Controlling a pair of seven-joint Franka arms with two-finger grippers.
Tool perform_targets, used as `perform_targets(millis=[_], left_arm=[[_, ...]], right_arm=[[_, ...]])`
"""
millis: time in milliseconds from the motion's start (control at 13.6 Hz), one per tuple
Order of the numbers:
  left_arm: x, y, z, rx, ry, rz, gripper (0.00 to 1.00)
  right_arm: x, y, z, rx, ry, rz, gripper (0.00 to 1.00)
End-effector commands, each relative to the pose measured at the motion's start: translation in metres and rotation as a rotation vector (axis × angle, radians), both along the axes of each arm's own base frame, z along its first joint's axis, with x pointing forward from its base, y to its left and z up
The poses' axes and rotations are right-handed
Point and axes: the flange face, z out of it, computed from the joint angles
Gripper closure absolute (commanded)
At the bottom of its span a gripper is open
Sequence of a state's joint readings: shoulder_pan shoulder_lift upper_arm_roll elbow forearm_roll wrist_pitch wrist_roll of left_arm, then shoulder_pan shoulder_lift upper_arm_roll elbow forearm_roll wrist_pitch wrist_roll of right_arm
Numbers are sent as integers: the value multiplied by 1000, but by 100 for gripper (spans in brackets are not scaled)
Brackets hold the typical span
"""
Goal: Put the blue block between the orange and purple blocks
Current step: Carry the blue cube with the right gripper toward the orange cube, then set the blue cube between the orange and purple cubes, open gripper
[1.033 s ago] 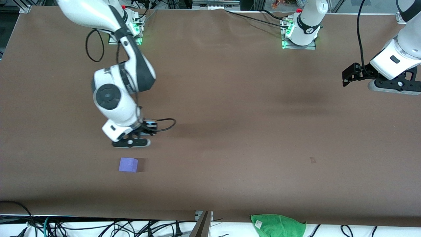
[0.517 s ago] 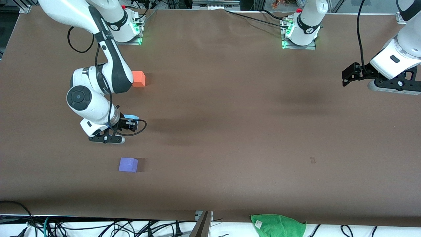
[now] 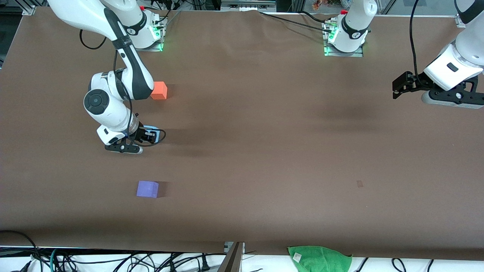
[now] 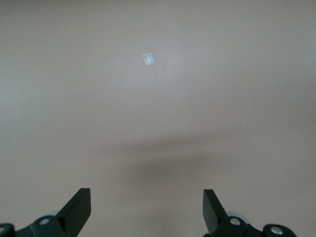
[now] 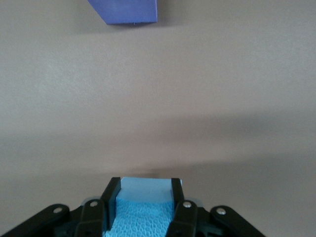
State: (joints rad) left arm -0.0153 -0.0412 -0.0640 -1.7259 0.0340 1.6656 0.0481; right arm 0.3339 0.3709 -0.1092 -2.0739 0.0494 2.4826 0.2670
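Observation:
My right gripper (image 3: 125, 148) is shut on the light sky-blue block (image 5: 146, 188) and holds it low over the table. In the front view the hand partly hides the block. It is over the stretch between the orange block (image 3: 159, 90) and the violet-purple block (image 3: 147, 189), slightly toward the right arm's end of the table. The purple block also shows in the right wrist view (image 5: 129, 11). My left gripper (image 3: 397, 85) waits open and empty in the air at the left arm's end of the table; in the left wrist view (image 4: 147, 197) its jaws stand wide apart over bare table.
A green cloth (image 3: 319, 258) lies at the table's edge nearest the front camera. A small pale mark (image 3: 359, 184) is on the brown table top and also shows in the left wrist view (image 4: 148, 59). Cables hang along that same edge.
My right gripper carried the blue block from beside the purple block toward the right arm's end, then a little toward the orange block. The arm no longer hides the orange block. The left arm stayed put.

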Motion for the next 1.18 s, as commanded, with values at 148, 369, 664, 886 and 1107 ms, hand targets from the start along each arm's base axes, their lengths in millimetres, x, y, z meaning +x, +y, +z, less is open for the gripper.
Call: perform_targets(millis=[148,369,664,886,1107], left_arm=[[5,-21,14,-25,-9,-54,0],[5,-19,13,-27,-7,-49,0],[6,-16,14,-27,-9,-43,0],[6,-18,14,-27,-9,-46,0],[6,-19,14,-29,-8,-44,0]], right_arm=[[-27,-10,-11,20,-56,47,67],[-32,-12,-16,21,-68,46,67],[-40,-14,-26,21,-90,47,67],[-40,-14,-26,21,-91,47,6],[-33,-13,-16,22,-110,80,1]])
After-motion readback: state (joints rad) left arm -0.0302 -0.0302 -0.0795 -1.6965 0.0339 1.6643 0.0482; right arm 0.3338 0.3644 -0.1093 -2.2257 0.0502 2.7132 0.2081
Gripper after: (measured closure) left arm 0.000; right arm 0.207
